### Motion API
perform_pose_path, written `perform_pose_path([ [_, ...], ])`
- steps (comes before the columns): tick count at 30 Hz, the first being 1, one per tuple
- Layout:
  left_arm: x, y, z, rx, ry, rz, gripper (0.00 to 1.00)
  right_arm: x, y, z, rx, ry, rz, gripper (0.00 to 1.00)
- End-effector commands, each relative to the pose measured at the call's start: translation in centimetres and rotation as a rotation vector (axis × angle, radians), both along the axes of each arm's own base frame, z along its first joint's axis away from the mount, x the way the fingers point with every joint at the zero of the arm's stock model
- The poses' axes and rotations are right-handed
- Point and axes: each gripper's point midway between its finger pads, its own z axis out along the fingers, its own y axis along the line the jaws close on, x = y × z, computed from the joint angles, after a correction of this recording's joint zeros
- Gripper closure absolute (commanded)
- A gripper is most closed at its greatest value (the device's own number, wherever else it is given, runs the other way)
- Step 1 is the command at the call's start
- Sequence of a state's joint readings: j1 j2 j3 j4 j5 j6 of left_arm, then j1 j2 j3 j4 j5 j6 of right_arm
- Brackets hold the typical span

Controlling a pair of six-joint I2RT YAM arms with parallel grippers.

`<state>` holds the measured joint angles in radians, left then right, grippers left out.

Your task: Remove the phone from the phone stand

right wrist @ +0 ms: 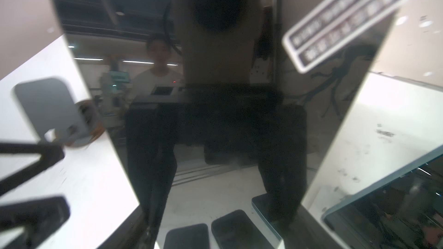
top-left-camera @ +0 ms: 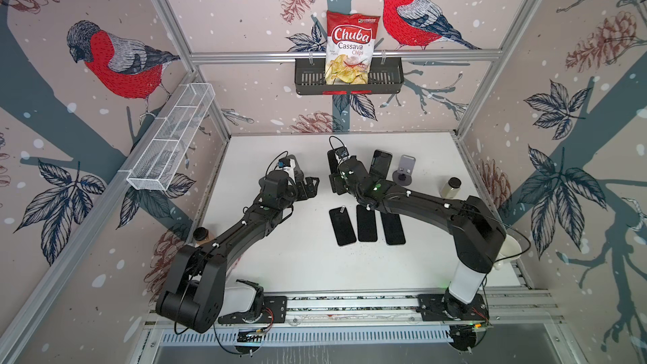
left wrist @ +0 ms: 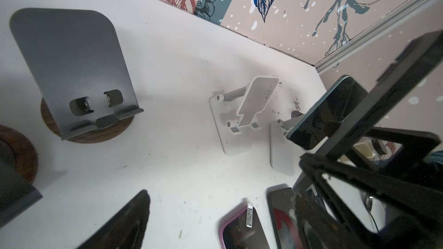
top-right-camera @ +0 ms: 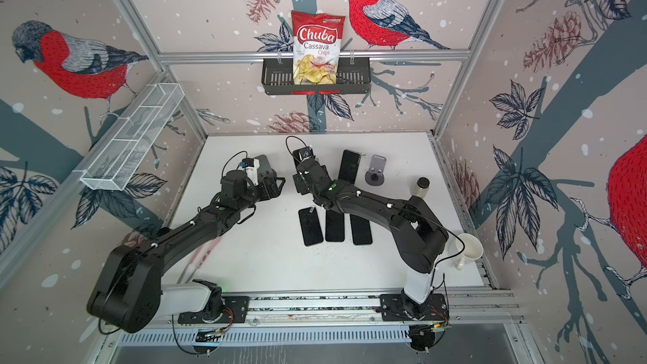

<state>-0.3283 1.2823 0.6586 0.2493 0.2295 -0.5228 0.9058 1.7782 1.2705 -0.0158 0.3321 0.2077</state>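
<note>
One Chuba Cassava Chips bag (top-left-camera: 351, 47)

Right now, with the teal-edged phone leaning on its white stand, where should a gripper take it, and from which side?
Grip the teal-edged phone across its two long edges near the top, probably coming down from above. It leans back on the white stand, lower end seated there, so only its upper part stands free. The right gripper holds the labelled phone; the left gripper is open.
</note>
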Motion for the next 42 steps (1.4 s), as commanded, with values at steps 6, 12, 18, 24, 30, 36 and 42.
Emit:
perform_pose_path([
  [6, -3.6, -1.1, 2.9, -0.059, -0.072, -0.130, 0.12, -3.1, 1.9, -0.3, 0.027, 0.000, 0.106, 0.28],
  [12, -4.9, -2.1, 4.7, -0.133, -0.122, -0.202, 0.17, -4.5, 2.4, -0.7, 0.035, -0.002, 0.143, 0.28],
  [18, -5.1, -3.6, 6.0, -0.231, -0.158, -0.282, 0.28, -5.0, 2.6, -0.4, 0.049, -0.001, 0.164, 0.28],
  [24, -4.3, -3.9, 6.9, -0.263, -0.188, -0.286, 0.43, -5.5, 2.9, -0.3, 0.052, -0.002, 0.184, 0.28],
  [30, -3.4, -4.0, 7.3, -0.272, -0.205, -0.279, 0.51, -6.0, 3.4, -0.4, 0.049, -0.001, 0.201, 0.28],
  [36, -2.9, -4.4, 6.8, -0.305, -0.186, -0.294, 0.68, -6.4, 4.1, -0.6, 0.041, 0.003, 0.209, 0.28],
  [42, -2.9, -4.2, 6.5, -0.305, -0.178, -0.283, 0.80, -6.7, 4.7, -0.7, 0.033, 0.007, 0.223, 0.28],
])
